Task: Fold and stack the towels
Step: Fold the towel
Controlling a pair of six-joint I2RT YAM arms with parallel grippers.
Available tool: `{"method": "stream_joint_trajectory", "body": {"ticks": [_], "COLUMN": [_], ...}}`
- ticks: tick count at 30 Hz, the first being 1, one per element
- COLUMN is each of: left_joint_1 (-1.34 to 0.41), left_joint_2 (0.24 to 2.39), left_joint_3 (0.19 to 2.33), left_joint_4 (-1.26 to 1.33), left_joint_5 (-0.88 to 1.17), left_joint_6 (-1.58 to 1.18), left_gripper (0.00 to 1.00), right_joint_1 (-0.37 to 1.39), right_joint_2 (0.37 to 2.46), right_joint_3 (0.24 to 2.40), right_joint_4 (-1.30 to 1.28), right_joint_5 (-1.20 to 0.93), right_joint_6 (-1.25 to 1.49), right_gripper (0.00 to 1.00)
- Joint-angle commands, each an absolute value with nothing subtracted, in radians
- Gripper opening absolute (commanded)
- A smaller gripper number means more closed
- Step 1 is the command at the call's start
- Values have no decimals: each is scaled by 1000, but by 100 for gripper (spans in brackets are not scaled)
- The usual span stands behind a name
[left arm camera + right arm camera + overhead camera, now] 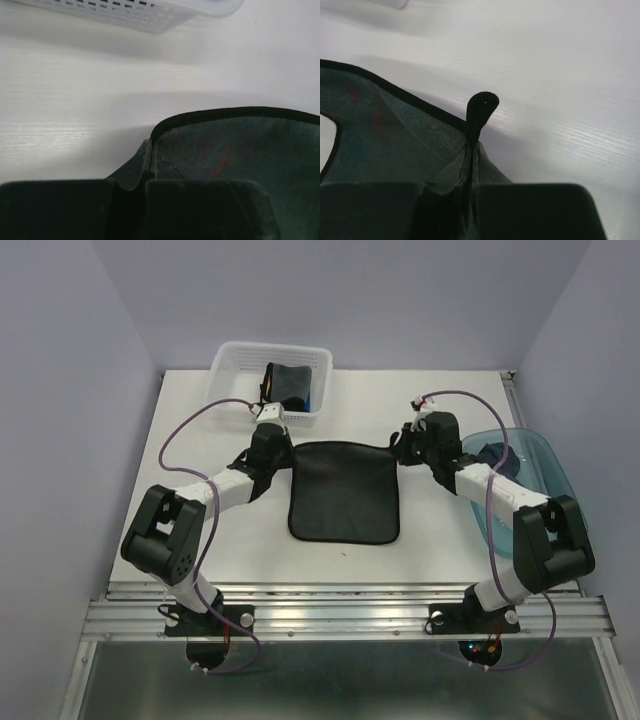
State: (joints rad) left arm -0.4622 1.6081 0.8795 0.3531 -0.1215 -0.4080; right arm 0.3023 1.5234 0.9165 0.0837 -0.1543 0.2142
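— While both arms reach out over the table, what is the left gripper doing?

— Its jaws are pressed together on the far-left corner of the black towel. From the left wrist view, the left gripper has the hemmed edge pinched between its dark fingers, and the cloth runs off to the right.

— And the right gripper?

— It has the same kind of hold on the far-right corner. In the right wrist view the right gripper is clamped on the fabric, with a small tip of the corner sticking up above the fingers. The towel falls away to the left.

— Where does the towel lie?

— It lies between the two arms in the middle of the table. It is opened out nearly flat, with its far edge drawn between the two grippers and its near edge on the surface.

— What else is there?

— A white mesh basket stands at the far edge behind the left gripper. It holds folded towels, dark on top, with a sliver of blue at the right side. A translucent blue tub sits at the right edge, beside the right arm. A crumpled dark blue cloth is in it.
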Motion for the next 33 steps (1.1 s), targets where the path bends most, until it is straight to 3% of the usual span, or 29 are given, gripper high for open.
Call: {"method": "stream_joint_trajectory", "body": {"ticks": [1,17,33], "left_joint_1": [-457,-480,-540], "left_joint_2": [1525,1324,1258], "left_joint_3": [786,487,357], "left_joint_4": [443,560,600], "left_joint_5": [-58,58,28], "left_joint_6": [-406,-506,-561], "left_gripper": [0,0,0], "right_joint_1": [302,302,302], "right_joint_2": [1430,1232,1164], "right_joint_3": [851,598,505], "right_joint_4": [149,101,31], "right_joint_5": [-196,-288,-321], "right_joint_6": [198,409,482], "right_gripper": [1,1,1]}}
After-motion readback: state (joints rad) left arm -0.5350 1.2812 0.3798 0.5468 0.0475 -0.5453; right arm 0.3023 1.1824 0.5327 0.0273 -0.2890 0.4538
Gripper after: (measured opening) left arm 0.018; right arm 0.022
